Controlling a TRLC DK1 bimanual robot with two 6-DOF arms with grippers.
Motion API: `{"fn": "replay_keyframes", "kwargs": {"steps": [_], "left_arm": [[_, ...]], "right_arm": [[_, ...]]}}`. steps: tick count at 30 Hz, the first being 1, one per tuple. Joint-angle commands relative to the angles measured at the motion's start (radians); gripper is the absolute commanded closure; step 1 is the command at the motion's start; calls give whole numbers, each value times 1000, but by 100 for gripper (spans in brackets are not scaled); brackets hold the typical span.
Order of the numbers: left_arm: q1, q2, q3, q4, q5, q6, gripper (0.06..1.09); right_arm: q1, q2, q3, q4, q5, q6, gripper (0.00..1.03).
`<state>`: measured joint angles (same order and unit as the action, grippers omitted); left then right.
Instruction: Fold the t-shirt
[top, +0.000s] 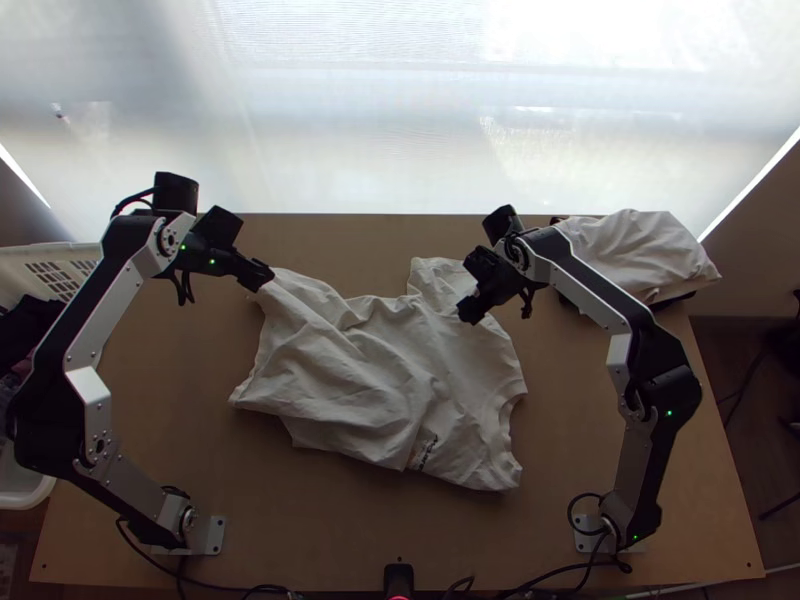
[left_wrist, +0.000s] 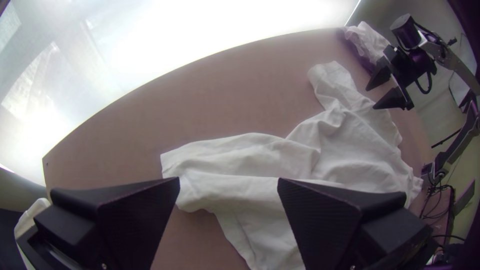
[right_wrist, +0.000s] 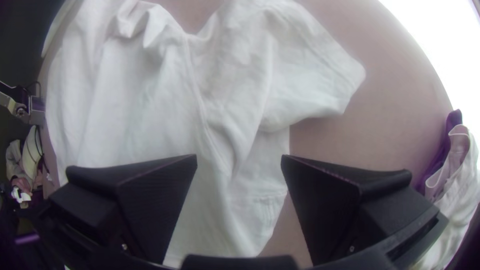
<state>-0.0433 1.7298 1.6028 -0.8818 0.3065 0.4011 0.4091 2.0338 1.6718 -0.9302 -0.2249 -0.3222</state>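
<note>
Right wrist view: t-shirt (right_wrist: 135, 105) beneath jaws

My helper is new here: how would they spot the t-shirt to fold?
Find the light wooden table. Across its middle lies an off-white t-shirt, wrinkled and broad. Unlike the pale-topped cloth pile at the far right corner, it shows a small patch of dark print.

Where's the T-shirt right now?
In the top view, the T-shirt lies rumpled across the middle of the wooden table, with the left gripper by its upper-left corner and the right gripper by its upper-right part.
</note>
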Motion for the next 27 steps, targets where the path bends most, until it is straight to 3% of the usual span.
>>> {"fn": "replay_keyframes", "kwargs": {"steps": [1, 2, 7, 11, 15, 18, 23, 27], "left_arm": [[11, 70, 49, -39, -3, 31, 13], [16, 80, 65, -55, -4, 39, 13], [33, 137, 148, -155, -6, 97, 13], [60, 149, 169, -189, -83, 205, 13], [102, 189, 220, -266, -89, 271, 13], [117, 201, 233, -267, -89, 286, 13], [125, 217, 253, -256, -87, 295, 13], [112, 229, 266, -253, -87, 301, 13]], "right_arm": [[-1, 25, -11, -2, -1, 5, 29], [2, 22, -9, -2, -1, 5, 33], [2, 20, -3, -15, -1, 6, 33], [5, 20, -6, -29, -1, 5, 34], [19, 19, -1, -35, -1, 12, 34], [31, 19, 6, -35, -1, 31, 44], [50, 42, 22, -32, -1, 45, 45], [45, 55, 17, -6, -1, 48, 57]]}}
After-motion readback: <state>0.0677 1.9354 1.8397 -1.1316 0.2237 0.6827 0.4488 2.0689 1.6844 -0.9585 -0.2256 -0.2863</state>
